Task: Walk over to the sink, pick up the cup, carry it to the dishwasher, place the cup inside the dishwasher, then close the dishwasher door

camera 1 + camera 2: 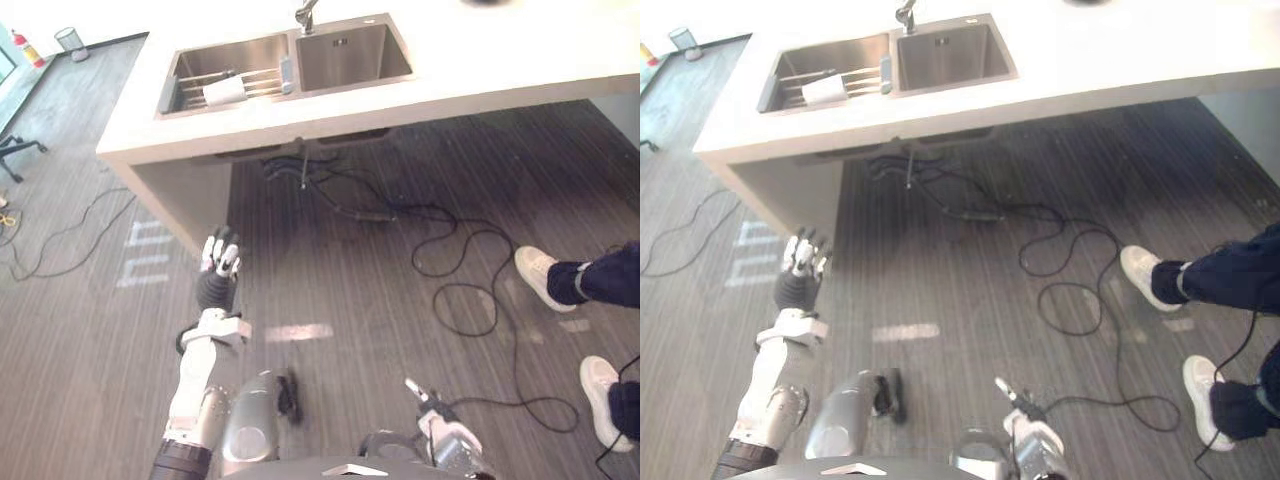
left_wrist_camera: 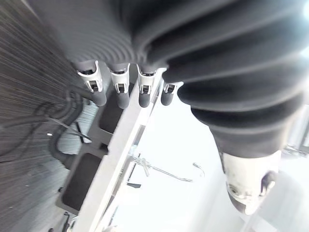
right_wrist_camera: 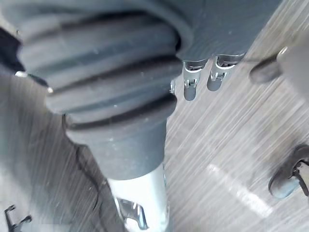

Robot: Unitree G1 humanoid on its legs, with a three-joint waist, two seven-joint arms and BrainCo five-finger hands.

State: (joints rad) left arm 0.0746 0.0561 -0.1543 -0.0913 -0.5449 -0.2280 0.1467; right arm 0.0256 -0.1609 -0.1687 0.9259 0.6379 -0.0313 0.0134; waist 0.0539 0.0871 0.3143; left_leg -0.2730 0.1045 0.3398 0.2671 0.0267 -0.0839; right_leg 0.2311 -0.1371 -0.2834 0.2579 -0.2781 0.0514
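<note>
Cup (image 1: 224, 90) lies in the left basin of the far sink (image 1: 350, 60); left hand (image 1: 218, 265) and right hand (image 3: 189, 89) hang nearer, fingers relaxed, empty.

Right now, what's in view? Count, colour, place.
counter: one, white, ahead
sink: one, steel, two basins, in the counter
faucet: one, steel, behind the basins
rack: one, metal, across the left basin
cup: one, white, on its side on the rack
fire extinguisher: one, red, floor far left
bin: one, grey wire, near the extinguisher
person: one, dark trousers, white shoes, right
left hand: open, raised, empty
right hand: open, low, empty
</note>
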